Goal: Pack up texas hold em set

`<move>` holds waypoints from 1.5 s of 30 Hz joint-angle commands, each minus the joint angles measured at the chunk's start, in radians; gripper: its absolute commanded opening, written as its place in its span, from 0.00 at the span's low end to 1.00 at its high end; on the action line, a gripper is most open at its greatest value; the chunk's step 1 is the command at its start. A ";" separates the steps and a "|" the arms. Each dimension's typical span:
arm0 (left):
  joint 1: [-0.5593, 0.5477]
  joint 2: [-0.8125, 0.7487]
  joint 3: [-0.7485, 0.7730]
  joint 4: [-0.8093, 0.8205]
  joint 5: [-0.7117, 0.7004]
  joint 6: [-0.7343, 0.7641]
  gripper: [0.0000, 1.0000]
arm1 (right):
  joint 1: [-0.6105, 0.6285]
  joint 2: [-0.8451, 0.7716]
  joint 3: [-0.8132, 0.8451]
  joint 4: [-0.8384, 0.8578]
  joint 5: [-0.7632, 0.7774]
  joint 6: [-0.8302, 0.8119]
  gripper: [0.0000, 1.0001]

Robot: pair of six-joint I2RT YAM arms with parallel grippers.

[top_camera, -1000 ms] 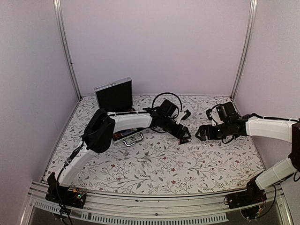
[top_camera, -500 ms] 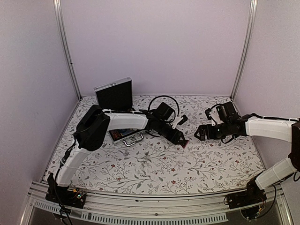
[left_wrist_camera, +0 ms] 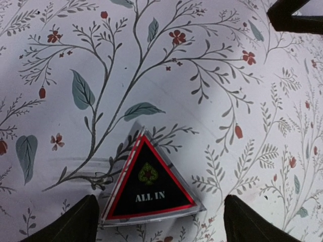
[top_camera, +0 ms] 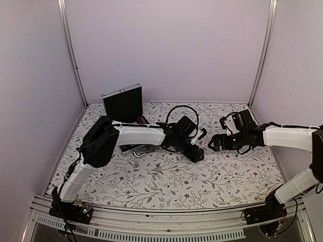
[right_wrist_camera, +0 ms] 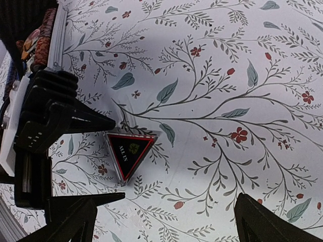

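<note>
An open silver briefcase sits at the table's back left, lid upright. The right wrist view shows what seem to be reddish chip rows inside it, blurred. Only the wrist views show the triangular "ALL IN" token, flat on the floral cloth between the left gripper's wide-spread fingers. The right gripper gapes wide nearby, holding nothing.

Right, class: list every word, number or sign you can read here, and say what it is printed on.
"ALL IN": white letters on the black, red-edged triangular token.
Same token from the right wrist: lettering too blurred to read.
Nothing else legible.
</note>
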 commanded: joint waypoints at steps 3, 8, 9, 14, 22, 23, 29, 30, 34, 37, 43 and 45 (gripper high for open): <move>-0.023 0.017 0.019 -0.053 -0.109 -0.026 0.89 | -0.004 0.000 0.018 0.009 0.007 -0.007 0.99; -0.030 0.033 0.018 -0.038 -0.105 0.058 0.88 | -0.004 -0.007 0.017 0.008 0.010 -0.010 0.99; -0.034 0.036 0.018 -0.038 -0.107 0.077 0.88 | -0.004 -0.006 0.017 0.008 0.010 -0.011 0.99; -0.055 0.045 0.014 -0.039 -0.132 0.145 0.87 | -0.004 0.001 0.018 0.007 0.007 -0.010 0.99; -0.056 0.061 0.018 -0.040 -0.148 0.185 0.81 | -0.004 0.003 0.016 0.008 0.003 -0.008 0.99; -0.056 0.062 0.018 -0.040 -0.148 0.197 0.80 | -0.003 0.004 0.015 0.009 0.003 -0.007 0.99; -0.057 0.058 0.007 -0.024 -0.148 0.209 0.73 | -0.004 0.009 0.014 0.011 -0.002 -0.005 0.99; -0.056 0.054 0.003 -0.015 -0.147 0.209 0.72 | -0.004 0.009 0.014 0.011 -0.003 -0.005 0.99; -0.057 0.037 -0.020 0.014 -0.139 0.208 0.66 | -0.005 0.016 0.016 0.012 -0.006 -0.005 0.99; -0.057 0.008 -0.056 0.041 -0.136 0.204 0.61 | -0.004 0.018 0.017 0.012 -0.001 -0.007 0.99; -0.057 -0.075 -0.164 0.090 -0.164 0.203 0.60 | -0.005 0.025 0.020 0.020 -0.009 0.000 0.99; -0.057 -0.105 -0.199 0.106 -0.164 0.202 0.60 | -0.004 0.028 0.021 0.020 -0.009 0.000 0.99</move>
